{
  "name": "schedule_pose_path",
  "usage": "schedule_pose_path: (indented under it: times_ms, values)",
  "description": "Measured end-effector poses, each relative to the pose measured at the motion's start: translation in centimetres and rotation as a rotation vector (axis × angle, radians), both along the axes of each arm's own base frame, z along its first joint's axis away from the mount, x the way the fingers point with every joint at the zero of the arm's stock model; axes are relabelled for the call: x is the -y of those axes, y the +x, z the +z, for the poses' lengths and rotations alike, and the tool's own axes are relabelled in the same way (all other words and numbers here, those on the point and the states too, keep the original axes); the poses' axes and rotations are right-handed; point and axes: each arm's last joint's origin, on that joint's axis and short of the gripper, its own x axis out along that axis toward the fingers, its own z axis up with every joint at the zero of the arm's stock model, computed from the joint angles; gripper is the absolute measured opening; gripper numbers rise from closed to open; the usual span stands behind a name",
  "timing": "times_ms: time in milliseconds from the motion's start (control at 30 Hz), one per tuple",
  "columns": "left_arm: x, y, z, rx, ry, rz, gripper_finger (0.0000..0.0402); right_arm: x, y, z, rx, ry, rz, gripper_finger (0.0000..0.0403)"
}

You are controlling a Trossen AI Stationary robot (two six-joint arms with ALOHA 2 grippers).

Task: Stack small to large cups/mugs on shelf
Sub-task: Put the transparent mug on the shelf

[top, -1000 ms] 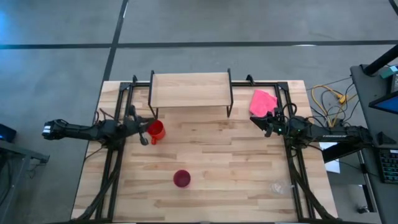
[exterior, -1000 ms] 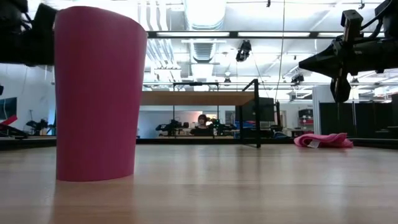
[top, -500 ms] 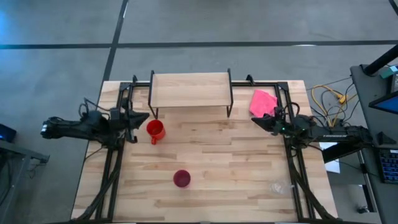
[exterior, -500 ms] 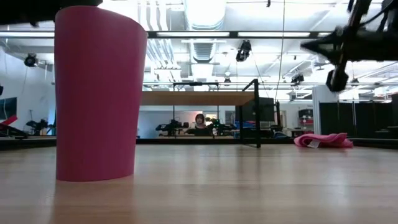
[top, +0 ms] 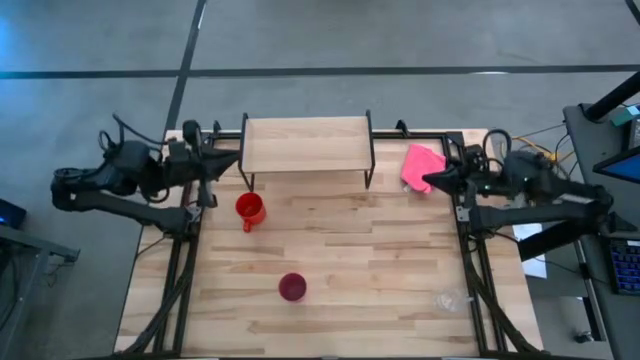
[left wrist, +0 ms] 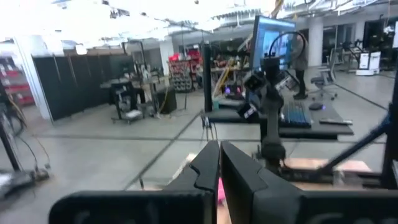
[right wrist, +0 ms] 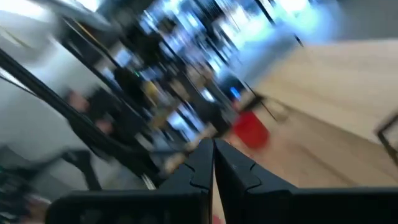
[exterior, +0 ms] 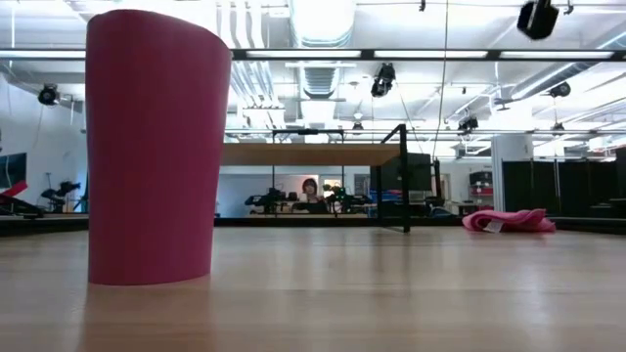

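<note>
Red-orange mug (top: 249, 209) stands on the table (top: 380, 270) just in front of the shelf's (top: 305, 144) left legs, magenta tumbler (top: 292, 288) nearer me, clear glass cup (top: 448, 300) by the right edge; I see my left gripper (top: 226, 163) and right gripper (top: 432, 181) pinched closed, empty, flanking the shelf; pink cloth (top: 422, 162) beside the right one.

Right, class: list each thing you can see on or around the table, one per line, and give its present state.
Red mug: upright on the table, free, in front of the shelf's left leg.
Magenta tumbler: upright, mid-table, untouched.
Clear glass cup: near the table's right front corner, faint.
Shelf: top bare.
Pink cloth: crumpled, right of the shelf.
Left pincer: shut, empty, raised.
Right pincer: shut, empty, beside the cloth.
</note>
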Motion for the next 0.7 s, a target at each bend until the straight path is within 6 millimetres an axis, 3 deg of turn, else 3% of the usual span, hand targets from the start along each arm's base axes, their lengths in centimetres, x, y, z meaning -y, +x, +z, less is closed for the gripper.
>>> schedule_pose_path:
  times_ms: [200,367,533,700]
  values:
    - [0.2,1.9,3.5,0.035,0.023,0.002,0.0002,-0.5,1.1,5.0,-0.263,-0.029,0.059,0.0009]
    - [0.2,2.8,4.9,0.027,0.106,0.014,0.0002,-1.2,2.2,8.8,-0.366,-0.054,0.174,0.0009]
    - [0.2,3.5,5.1,0.031,0.147,0.047,0.0002,-1.7,3.1,11.0,-0.468,-0.111,0.235,0.0009]
    - [0.3,4.3,4.8,0.016,0.149,0.045,0.0002,-1.8,4.5,12.4,-0.461,-0.114,0.236,0.0009]
